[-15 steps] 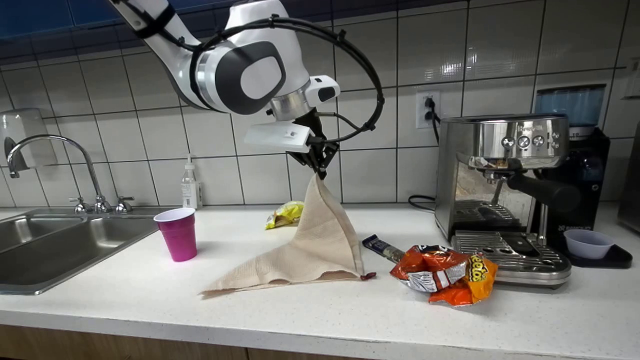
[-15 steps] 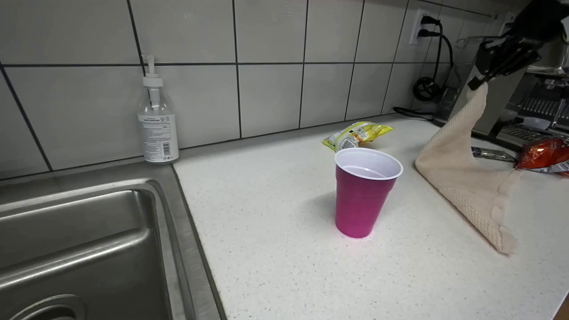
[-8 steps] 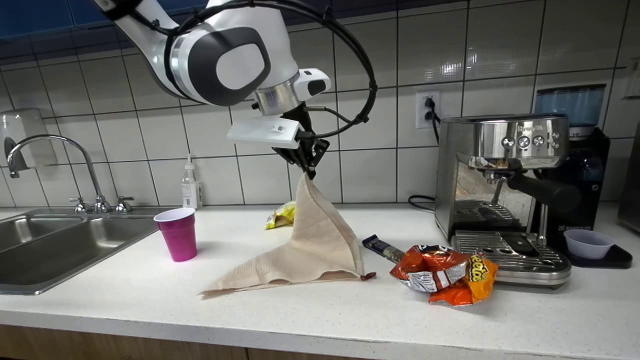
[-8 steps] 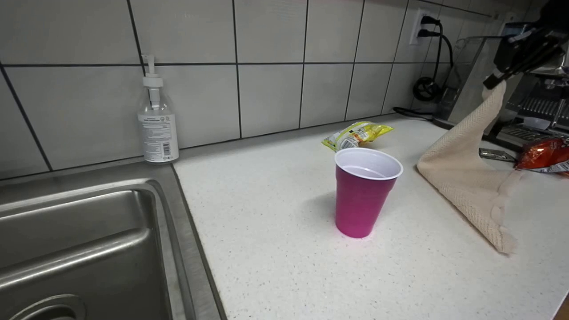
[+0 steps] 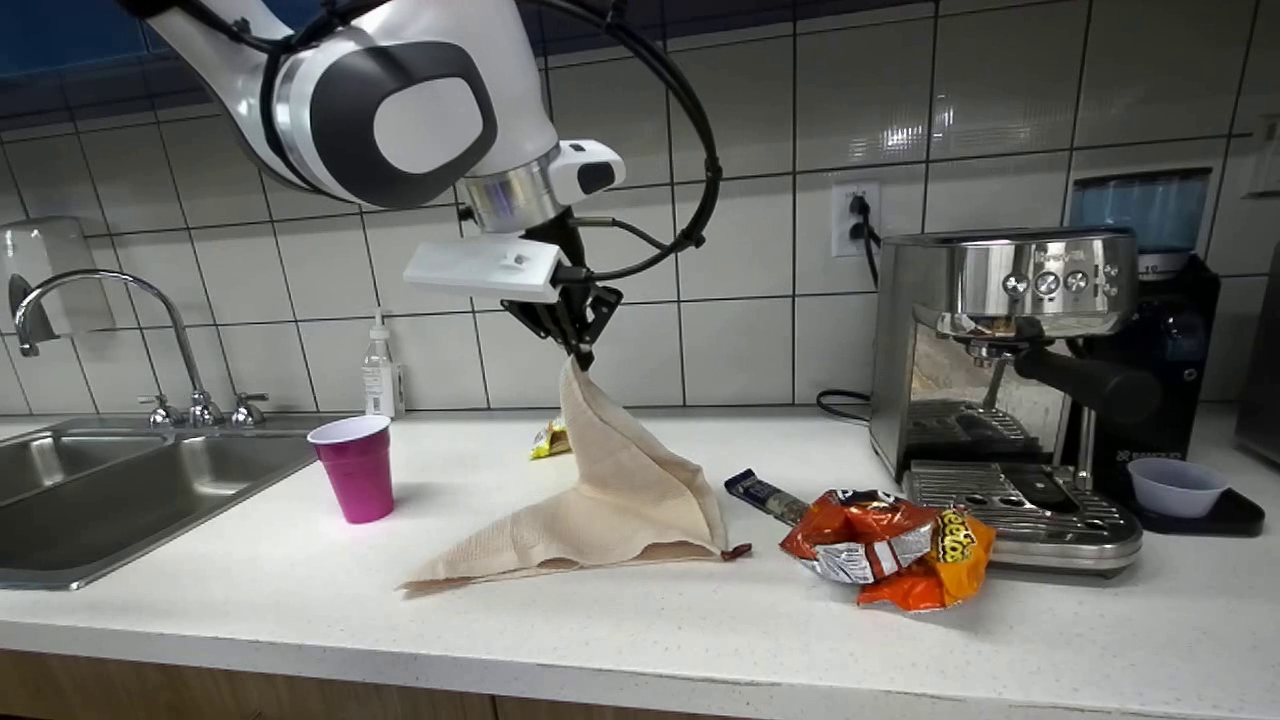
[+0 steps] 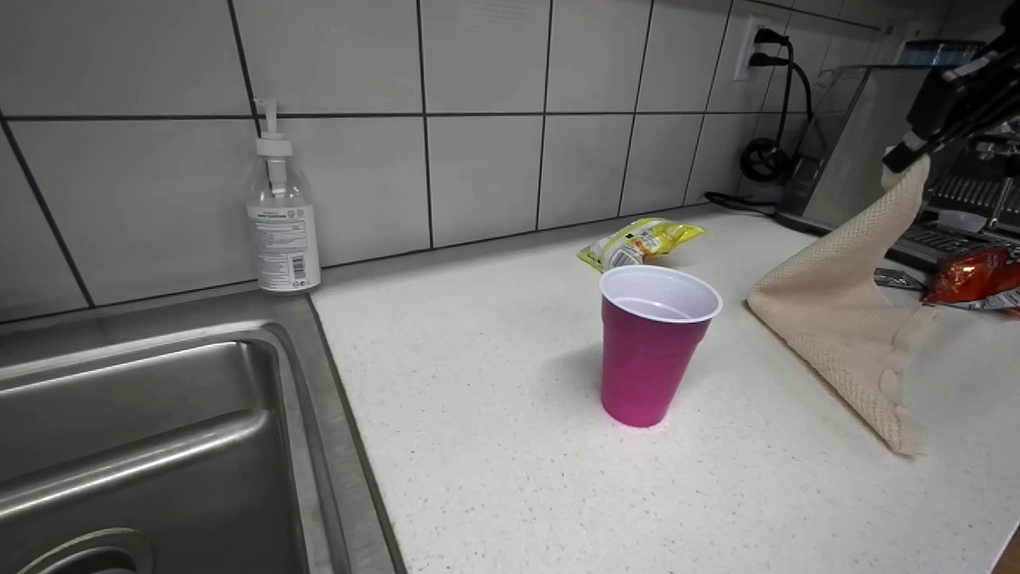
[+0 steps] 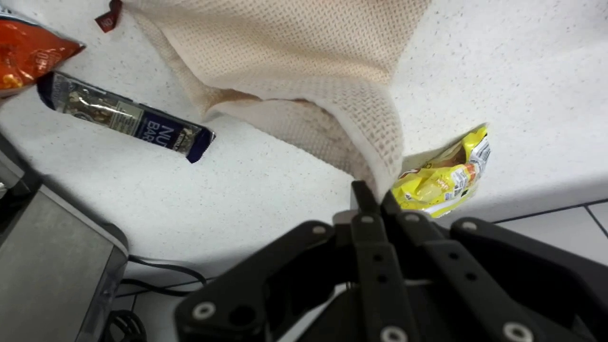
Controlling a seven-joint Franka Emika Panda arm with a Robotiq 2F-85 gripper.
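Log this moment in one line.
Gripper: shut on cloth | Cloth: top held up, lower part on counter | Cup: upright | Yellow bag: near wall

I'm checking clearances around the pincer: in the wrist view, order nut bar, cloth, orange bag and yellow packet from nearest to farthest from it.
1. Cloth: gripped in the pincer.
2. Yellow packet: right of the pincer.
3. Nut bar: upper left.
4. Orange bag: farther left, cut off by the picture's edge.

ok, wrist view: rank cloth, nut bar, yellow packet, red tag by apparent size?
1. Cloth, clearly largest even cut off by the frame
2. Nut bar and yellow packet: too alike to rank; bar longer, packet broader
3. Red tag
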